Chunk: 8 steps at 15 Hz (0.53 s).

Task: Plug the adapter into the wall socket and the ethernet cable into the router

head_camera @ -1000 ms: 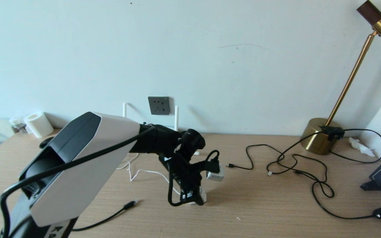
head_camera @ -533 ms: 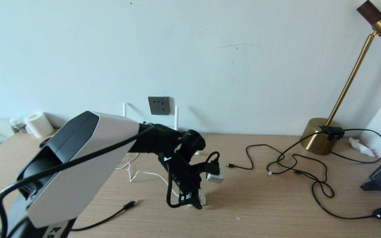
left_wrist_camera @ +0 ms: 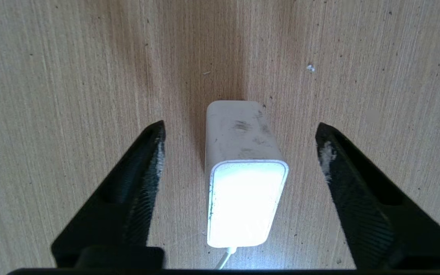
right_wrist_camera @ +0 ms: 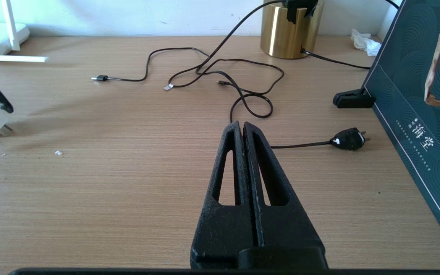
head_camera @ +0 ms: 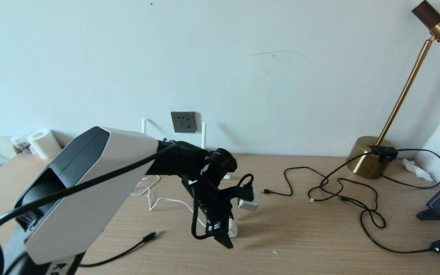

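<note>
Straddling adapter [left_wrist_camera: 243,168] with left gripper [left_wrist_camera: 239,152], jaws wide, both clear of it; long axis toward twelve o'clock, dead centre. Right gripper [right_wrist_camera: 243,128] parked, closed, farther off.

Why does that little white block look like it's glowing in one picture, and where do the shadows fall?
In the left wrist view, the adapter has its near face washed out by glare to plain white, and a dark shadow streaks across the wood beyond it; the open left gripper straddles it without touching. In the head view, a soft shadow lies on the desk beside the adapter.
</note>
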Tool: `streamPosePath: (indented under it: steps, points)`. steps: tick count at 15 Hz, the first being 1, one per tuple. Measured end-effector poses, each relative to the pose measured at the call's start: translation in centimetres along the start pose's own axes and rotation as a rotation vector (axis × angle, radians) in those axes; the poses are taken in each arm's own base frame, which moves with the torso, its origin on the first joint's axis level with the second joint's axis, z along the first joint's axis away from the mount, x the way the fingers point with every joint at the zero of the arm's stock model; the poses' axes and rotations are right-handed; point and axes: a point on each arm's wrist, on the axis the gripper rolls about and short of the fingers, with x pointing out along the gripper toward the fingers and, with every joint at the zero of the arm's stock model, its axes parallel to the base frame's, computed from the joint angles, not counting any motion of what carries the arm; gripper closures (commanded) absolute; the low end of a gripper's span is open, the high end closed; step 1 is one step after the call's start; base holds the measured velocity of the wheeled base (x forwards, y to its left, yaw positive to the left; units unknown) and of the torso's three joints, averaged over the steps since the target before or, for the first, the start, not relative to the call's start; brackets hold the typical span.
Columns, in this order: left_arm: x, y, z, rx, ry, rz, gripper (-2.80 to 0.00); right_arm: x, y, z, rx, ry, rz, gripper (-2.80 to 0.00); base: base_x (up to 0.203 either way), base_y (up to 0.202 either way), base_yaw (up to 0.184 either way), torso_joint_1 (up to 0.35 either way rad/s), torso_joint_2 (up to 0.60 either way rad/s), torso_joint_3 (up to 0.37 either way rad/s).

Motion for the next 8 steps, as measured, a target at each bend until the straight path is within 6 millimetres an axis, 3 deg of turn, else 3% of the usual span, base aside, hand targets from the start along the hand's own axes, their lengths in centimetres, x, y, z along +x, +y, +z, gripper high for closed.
streamPosePath:
  steps: [2, 3, 4, 8]
  points:
    - [0.0, 0.01, 0.01, 0.0, -0.001, 0.003, -2.8, 0.0, 0.0, 0.0, 0.0, -0.001, 0.0, 0.0, 0.0, 0.0, 0.0, 0.0, 0.0, 0.0]
    - [-0.02, 0.01, 0.01, 0.0, -0.001, 0.003, -2.6, 0.0, 0.0, 0.0, 0.0, 0.0, -0.001, 0.0, 0.0, 0.0, 0.0, 0.0, 0.0, 0.0]
    - [-0.02, 0.0, 0.01, 0.0, -0.001, 0.003, 0.0, 0.0, 0.0, 0.0, 0.0, 0.0, -0.001, 0.0, 0.0, 0.0, 0.0, 0.0, 0.0, 0.0]
    - [0.0, 0.01, 0.0, 0.0, -0.001, 0.003, 0.0, 0.0, 0.0, 0.0, 0.0, 0.0, -0.001, 0.0, 0.0, 0.0, 0.0, 0.0, 0.0, 0.0]
